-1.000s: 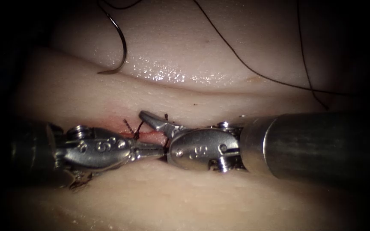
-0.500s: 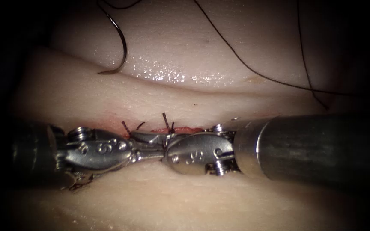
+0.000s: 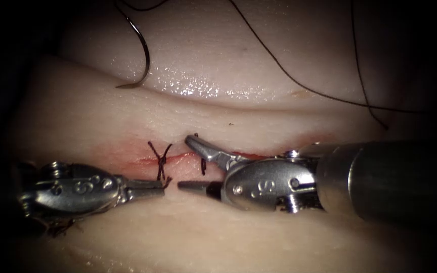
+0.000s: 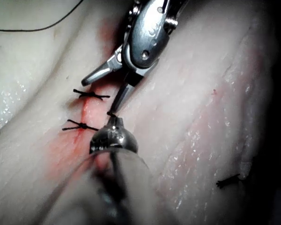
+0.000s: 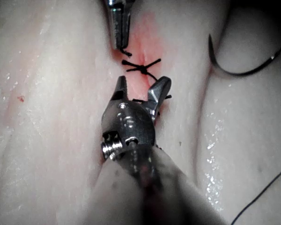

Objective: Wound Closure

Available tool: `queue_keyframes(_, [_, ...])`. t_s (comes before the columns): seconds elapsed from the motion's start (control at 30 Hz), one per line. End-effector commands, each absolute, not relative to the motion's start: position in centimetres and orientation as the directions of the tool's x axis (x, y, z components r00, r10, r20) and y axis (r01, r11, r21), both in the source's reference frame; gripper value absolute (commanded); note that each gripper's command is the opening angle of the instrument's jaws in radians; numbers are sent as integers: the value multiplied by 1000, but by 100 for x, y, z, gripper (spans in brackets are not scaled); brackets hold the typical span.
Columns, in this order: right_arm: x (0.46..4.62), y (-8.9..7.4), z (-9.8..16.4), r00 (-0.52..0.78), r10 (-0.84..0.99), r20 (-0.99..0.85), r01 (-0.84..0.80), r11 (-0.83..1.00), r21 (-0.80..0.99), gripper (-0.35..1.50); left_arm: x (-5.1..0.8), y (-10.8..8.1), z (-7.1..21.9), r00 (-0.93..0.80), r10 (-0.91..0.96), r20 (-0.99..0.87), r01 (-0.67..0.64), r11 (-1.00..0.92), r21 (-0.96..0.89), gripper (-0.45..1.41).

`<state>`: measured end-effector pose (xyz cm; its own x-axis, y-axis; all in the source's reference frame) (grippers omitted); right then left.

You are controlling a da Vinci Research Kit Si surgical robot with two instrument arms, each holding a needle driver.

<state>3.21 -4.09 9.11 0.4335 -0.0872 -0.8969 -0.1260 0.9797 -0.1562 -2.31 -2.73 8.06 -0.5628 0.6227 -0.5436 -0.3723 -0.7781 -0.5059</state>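
Right steel tool (image 3: 188,164) jaws wide apart, empty. Left steel tool (image 3: 163,184) jaws closed on short dark thread end (image 3: 167,181). Curved dark needle (image 3: 142,55) free on pale tissue (image 3: 259,60).

An engraved "S" marking can be read on each tool's wrist housing, the left tool (image 3: 150,188) and the right tool (image 3: 192,164).

Dark surround (image 3: 11,40) past tissue (image 3: 228,232) upper-left edge, too dim to make out. Tiny dark speck (image 3: 230,123) above cut (image 3: 178,157); tan fleck (image 3: 296,93) higher.
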Motion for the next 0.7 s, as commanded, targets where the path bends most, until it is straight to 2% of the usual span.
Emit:
queue_keyframes(0.03, [321,-412,908,426,-84,-901,-128,980,-152,148,-231,-276,809,-556,623,-550,-365,-778,-512,-33])
queue_keyframes(0.37, [283,-416,901,443,-82,-893,-156,973,-167,148,-175,-255,796,-527,628,-573,-380,-777,-502,-33])
queue_keyframes(0.7, [281,-422,903,446,-78,-891,-170,971,-170,148,-154,-278,841,-688,584,-432,-346,-786,-512,-37])
